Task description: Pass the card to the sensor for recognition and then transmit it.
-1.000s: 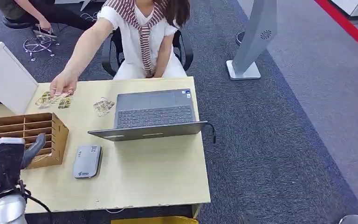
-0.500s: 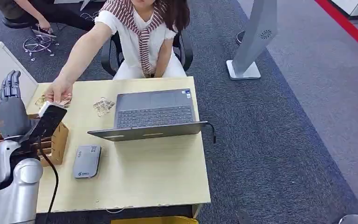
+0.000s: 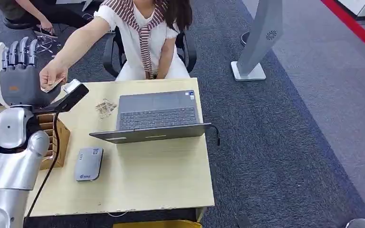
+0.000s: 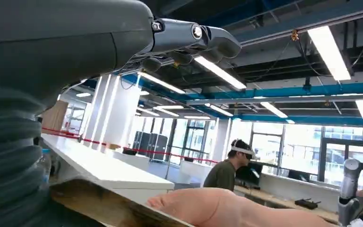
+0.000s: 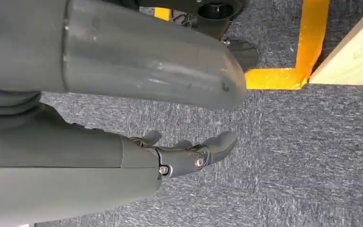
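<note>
Silver left arm [image 3: 12, 161], black cable; dark grey left hand [image 3: 21, 78], ribbed cover, screws.

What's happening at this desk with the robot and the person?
A seated person's hand holds out a card toward the robot's raised left hand, whose fingers are spread and which holds nothing yet. On the table sit an open laptop, a grey card sensor, a wooden slotted box and some loose cards. The right hand hangs beside the table over the carpet, holding nothing.
</note>
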